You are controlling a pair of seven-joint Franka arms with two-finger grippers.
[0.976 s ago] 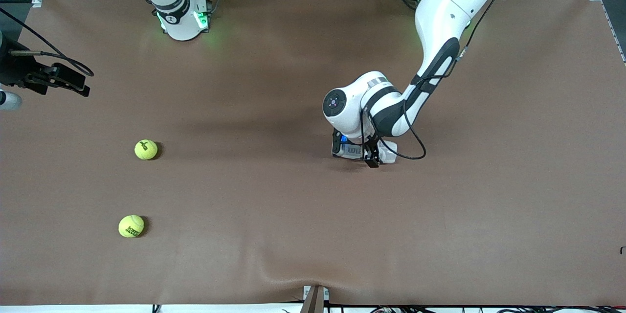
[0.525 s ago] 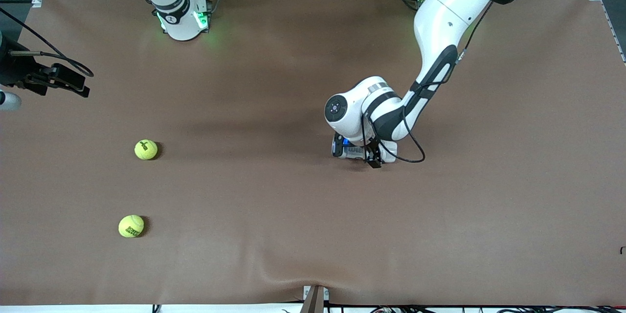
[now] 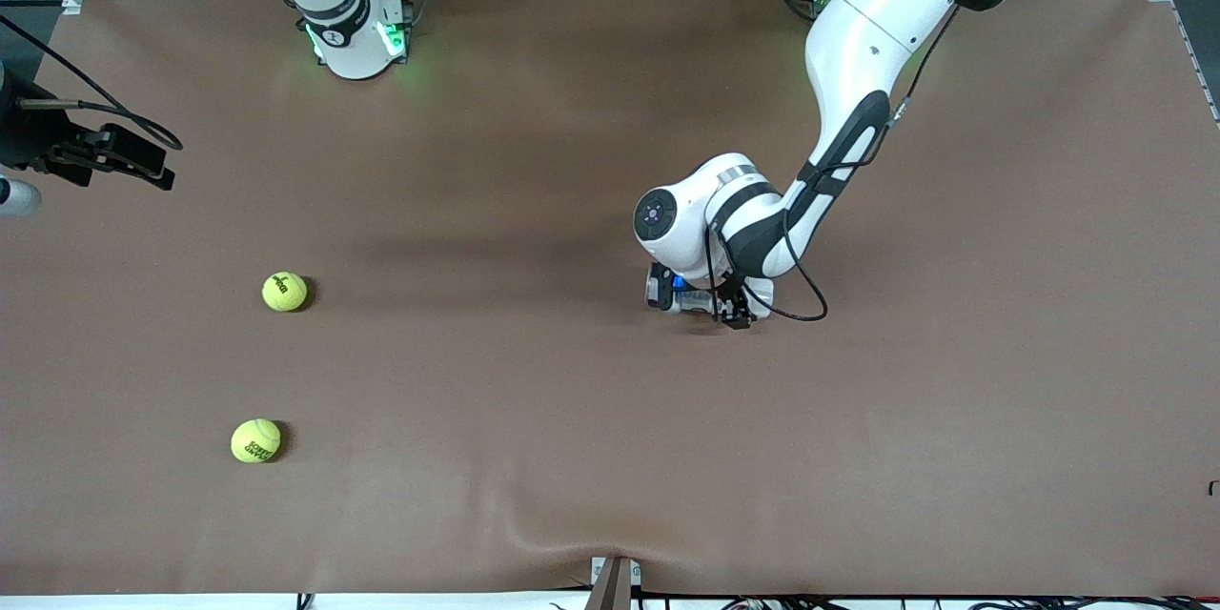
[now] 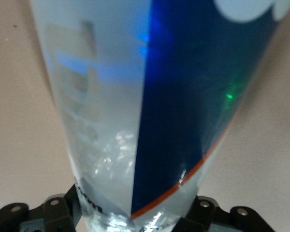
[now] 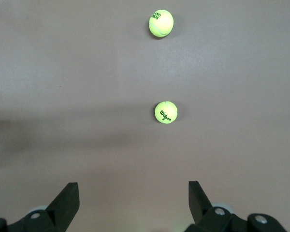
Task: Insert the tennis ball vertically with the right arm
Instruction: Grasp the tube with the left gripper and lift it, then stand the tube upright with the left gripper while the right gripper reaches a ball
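Brightly yellow-green, black-printed tennis ball point(image 3: 285, 292), matching second ball point(image 3: 255, 440), right gripper point(image 5: 133, 208) aloft, fingers point(image 5: 67, 203) wide, left gripper point(image 3: 710, 302) at tube point(image 4: 150, 116).

- We see a clear plastic can point(image 4: 150, 111) with a blue and white label filling the left wrist view.
- It rises between the left gripper point(image 4: 135, 217) fingers, over the brown table point(image 4: 19, 121).

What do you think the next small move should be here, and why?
Probably the left gripper should finish closing on the clear tube with the blue label lying on the table, since its fingers straddle it but a firm grip is not evident. Both tennis balls lie untouched, and the right gripper waits open above them.
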